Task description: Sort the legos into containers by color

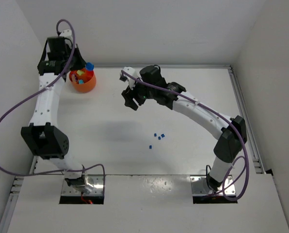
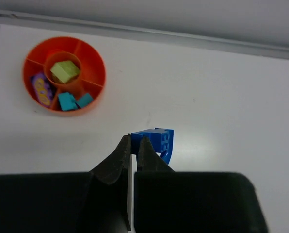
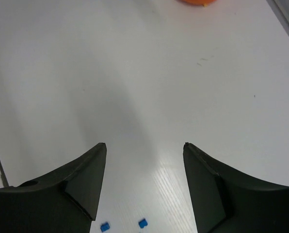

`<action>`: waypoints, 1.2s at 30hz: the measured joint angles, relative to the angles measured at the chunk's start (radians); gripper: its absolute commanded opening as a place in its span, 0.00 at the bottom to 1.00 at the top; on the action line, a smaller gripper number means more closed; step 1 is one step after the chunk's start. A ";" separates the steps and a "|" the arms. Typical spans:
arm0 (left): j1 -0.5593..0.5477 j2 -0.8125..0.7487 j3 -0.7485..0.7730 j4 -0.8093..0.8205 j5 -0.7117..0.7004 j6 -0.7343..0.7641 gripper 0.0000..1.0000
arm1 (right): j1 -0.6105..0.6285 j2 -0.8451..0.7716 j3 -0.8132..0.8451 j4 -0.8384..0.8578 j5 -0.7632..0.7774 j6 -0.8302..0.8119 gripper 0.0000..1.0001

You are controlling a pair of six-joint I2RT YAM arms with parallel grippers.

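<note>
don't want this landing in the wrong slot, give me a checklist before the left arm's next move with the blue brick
1. Grip on blue brick: ok, left gripper shut on it, only at one edge.
2. Brick above bowl: cannot tell; left wrist view shows the bowl off to one side, top view puts the brick by its far rim.
3. Free compartment for blue: ok, the upper right one looks bare; lime green piece, purple piece and teal pieces sit apart.
4. Right gripper out of the way: ok, open over mid table.
5. Sorting finished: not ok, blue bits lie on the table.
</note>
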 measured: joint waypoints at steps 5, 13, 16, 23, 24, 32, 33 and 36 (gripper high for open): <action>-0.082 0.227 0.251 -0.002 -0.336 -0.003 0.00 | -0.032 -0.006 -0.068 -0.006 0.008 -0.005 0.65; -0.206 0.591 0.509 -0.025 -0.727 0.016 0.00 | -0.062 -0.006 -0.085 0.004 0.003 -0.006 0.65; -0.224 0.671 0.547 -0.026 -0.803 0.024 0.00 | -0.079 -0.003 -0.094 0.009 -0.006 -0.004 0.65; -0.222 0.732 0.595 0.015 -0.947 0.096 0.00 | -0.119 0.013 -0.102 0.020 -0.042 0.012 0.65; -0.221 0.735 0.598 0.025 -0.963 0.106 0.00 | -0.123 0.017 -0.104 0.021 -0.051 0.017 0.65; -0.220 0.742 0.600 0.064 -1.011 0.150 0.01 | -0.143 0.048 -0.106 0.023 -0.106 0.040 0.65; -0.220 0.746 0.600 0.070 -1.014 0.151 0.03 | -0.144 0.051 -0.106 0.022 -0.109 0.042 0.65; -0.216 0.766 0.600 0.082 -1.013 0.154 0.04 | -0.149 0.056 -0.106 0.022 -0.124 0.047 0.65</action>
